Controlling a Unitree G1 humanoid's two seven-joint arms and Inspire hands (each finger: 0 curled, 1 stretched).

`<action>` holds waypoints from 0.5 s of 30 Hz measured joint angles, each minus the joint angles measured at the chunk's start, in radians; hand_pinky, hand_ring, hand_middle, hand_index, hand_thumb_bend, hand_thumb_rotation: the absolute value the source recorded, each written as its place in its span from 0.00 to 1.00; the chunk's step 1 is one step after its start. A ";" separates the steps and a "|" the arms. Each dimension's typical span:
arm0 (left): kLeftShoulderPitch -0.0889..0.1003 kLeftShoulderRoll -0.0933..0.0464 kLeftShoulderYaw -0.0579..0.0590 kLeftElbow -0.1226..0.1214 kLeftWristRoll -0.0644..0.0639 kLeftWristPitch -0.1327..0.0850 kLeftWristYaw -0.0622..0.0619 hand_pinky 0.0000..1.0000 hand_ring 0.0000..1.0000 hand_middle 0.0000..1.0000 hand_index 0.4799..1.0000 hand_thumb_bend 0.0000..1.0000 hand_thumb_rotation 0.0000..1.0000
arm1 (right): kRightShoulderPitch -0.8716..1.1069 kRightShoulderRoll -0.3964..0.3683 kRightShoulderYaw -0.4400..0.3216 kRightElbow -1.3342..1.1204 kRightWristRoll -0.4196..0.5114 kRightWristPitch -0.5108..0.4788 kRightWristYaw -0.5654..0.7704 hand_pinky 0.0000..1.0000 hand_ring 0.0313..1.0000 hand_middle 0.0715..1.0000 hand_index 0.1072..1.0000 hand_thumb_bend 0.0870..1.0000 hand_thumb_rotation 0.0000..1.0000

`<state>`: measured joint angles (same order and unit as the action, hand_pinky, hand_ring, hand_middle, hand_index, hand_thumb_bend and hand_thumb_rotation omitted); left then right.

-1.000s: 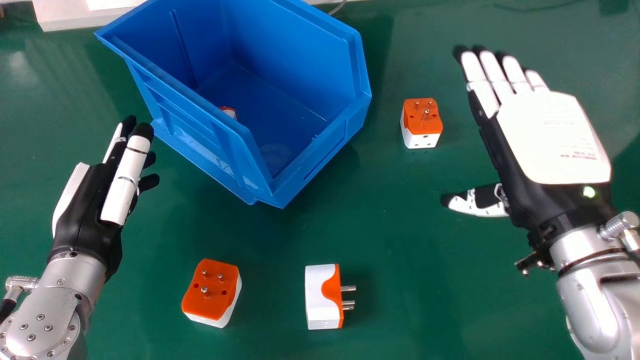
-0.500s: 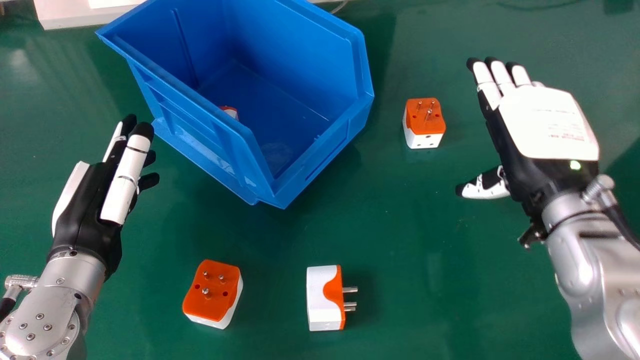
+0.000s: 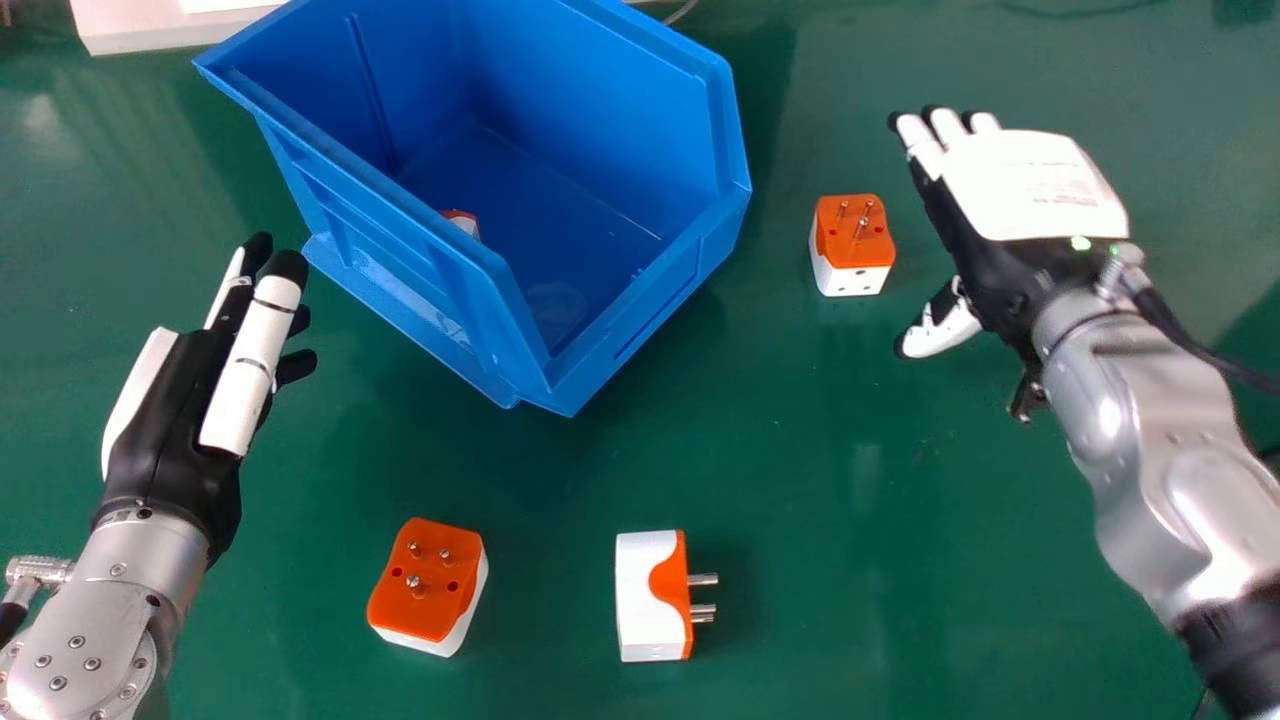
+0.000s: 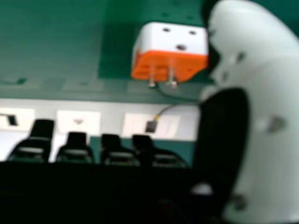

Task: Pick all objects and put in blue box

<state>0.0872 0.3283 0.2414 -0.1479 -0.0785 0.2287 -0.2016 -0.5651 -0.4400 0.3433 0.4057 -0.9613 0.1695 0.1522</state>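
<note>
In the head view my right hand (image 3: 1035, 190) is open above the table, just right of an orange and white plug adapter (image 3: 853, 245), not touching it. The right hand view shows that adapter (image 4: 170, 53) beside the thumb of my right hand (image 4: 222, 135). My left hand (image 3: 190, 400) stays open at the left, holding nothing. Two more adapters lie near the front: one with pins up (image 3: 427, 587), one on its side with pins pointing right (image 3: 652, 597). The blue box (image 3: 640, 90) stands at the back, with part of another adapter (image 3: 462, 222) inside.
A white object (image 3: 130, 28) lies at the back left edge of the green table (image 3: 800, 480). The box's near corner juts toward the middle of the table, between the two hands. A dark cable runs beside my right forearm.
My right hand has moved back and then left, closer to the far adapter, with its forearm coming further into view. My left hand stays practically still.
</note>
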 measured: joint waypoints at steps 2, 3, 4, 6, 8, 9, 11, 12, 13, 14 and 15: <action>0.007 0.000 0.000 -0.006 0.000 0.000 0.001 0.90 0.95 0.97 1.00 0.49 1.00 | -0.028 0.000 0.018 0.033 0.004 -0.007 0.011 0.89 0.97 1.00 0.92 0.53 0.04; 0.012 0.000 0.001 -0.010 0.000 0.000 0.001 0.90 0.95 0.97 1.00 0.49 1.00 | -0.051 0.002 0.033 0.061 0.004 -0.010 0.018 0.89 0.97 1.00 0.92 0.53 0.04; 0.015 0.000 0.000 -0.014 0.000 0.000 0.001 0.90 0.95 0.97 1.00 0.49 1.00 | -0.070 0.002 0.046 0.084 0.004 -0.013 0.026 0.89 0.97 1.00 0.92 0.53 0.04; 0.018 0.000 0.000 -0.021 0.000 0.000 0.001 0.90 0.95 0.97 1.00 0.49 1.00 | -0.108 0.004 0.068 0.130 0.005 -0.022 0.036 0.89 0.97 1.00 0.92 0.54 0.05; 0.023 0.000 0.000 -0.030 0.000 0.000 0.002 0.90 0.95 0.97 1.00 0.49 1.00 | -0.149 0.009 0.091 0.178 0.008 -0.031 0.045 0.89 0.97 0.99 0.91 0.54 0.05; 0.027 -0.001 0.000 -0.037 0.000 0.000 0.002 0.90 0.95 0.97 1.00 0.49 1.00 | -0.169 0.013 0.100 0.200 0.011 -0.035 0.049 0.89 0.97 0.99 0.91 0.54 0.05; 0.035 -0.001 -0.001 -0.049 0.000 0.000 0.003 0.89 0.95 0.97 1.00 0.49 1.00 | -0.207 0.019 0.117 0.247 0.017 -0.054 0.050 0.89 0.97 0.99 0.90 0.54 0.07; 0.040 -0.001 -0.001 -0.057 0.000 0.000 0.004 0.89 0.95 0.97 1.00 0.49 1.00 | -0.226 0.023 0.125 0.270 0.020 -0.063 0.051 0.89 0.97 0.99 0.89 0.54 0.08; 0.045 -0.002 -0.001 -0.063 0.000 0.001 0.004 0.89 0.95 0.97 1.00 0.49 1.00 | -0.240 0.028 0.128 0.289 0.024 -0.072 0.051 0.89 0.97 0.99 0.89 0.53 0.09; 0.049 -0.002 -0.001 -0.069 0.000 0.001 0.004 0.89 0.95 0.97 1.00 0.49 1.00 | -0.255 0.034 0.134 0.309 0.029 -0.077 0.051 0.89 0.97 0.99 0.88 0.53 0.10; 0.052 -0.002 -0.001 -0.073 0.000 0.001 0.004 0.89 0.95 0.97 1.00 0.50 1.00 | -0.266 0.039 0.138 0.326 0.033 -0.080 0.050 0.89 0.97 0.99 0.88 0.53 0.10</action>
<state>0.1388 0.3262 0.2401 -0.2206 -0.0783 0.2295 -0.1973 -0.8309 -0.4009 0.4810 0.7320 -0.9283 0.0898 0.2027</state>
